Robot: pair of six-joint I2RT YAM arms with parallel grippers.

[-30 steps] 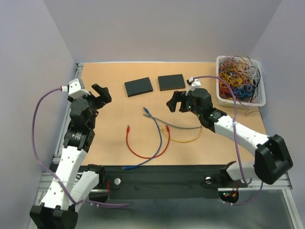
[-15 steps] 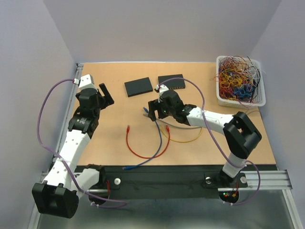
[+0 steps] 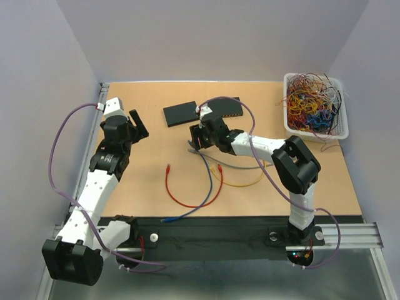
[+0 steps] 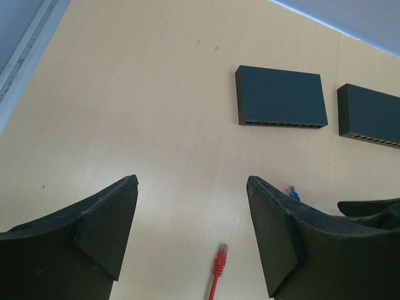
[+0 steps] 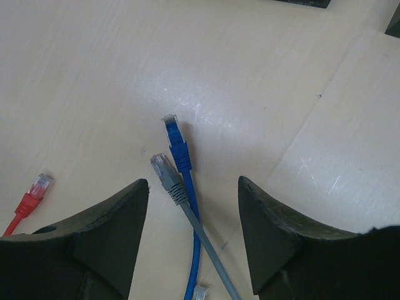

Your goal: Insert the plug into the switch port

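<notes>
Nearest the arm bases, the red plug (image 5: 39, 185) on its thin red cable lies off to the left of the right gripper (image 5: 194, 183), outside the span of its fingers. That gripper's two dark fingers stand wide apart and hold nothing. Under the gap between them lie the blue plug (image 5: 172, 129) with its clear tip and, just beside it on the left, the grey plug (image 5: 164, 169). Both point away from the wrist, toward the switches.

A second ago this arm hung over to the right, close to the farther switch. It has since swung left across the table and now is over these two plugs, still moving. I read that as the approach for the pick, with the descent well along and the closing begun. Which plug it is after I cannot tell, and they lie so close that closing on one may catch the other.

The left gripper (image 4: 192, 181) is spread and likewise empty above bare tabletop, unmoved for half a second. Beyond its fingertips sit two flat black rectangular boxes, the left switch (image 4: 281, 97) ahead and the right switch (image 4: 370, 115) further to the right. Their port rows face the arms, and no plug is in either.
</notes>
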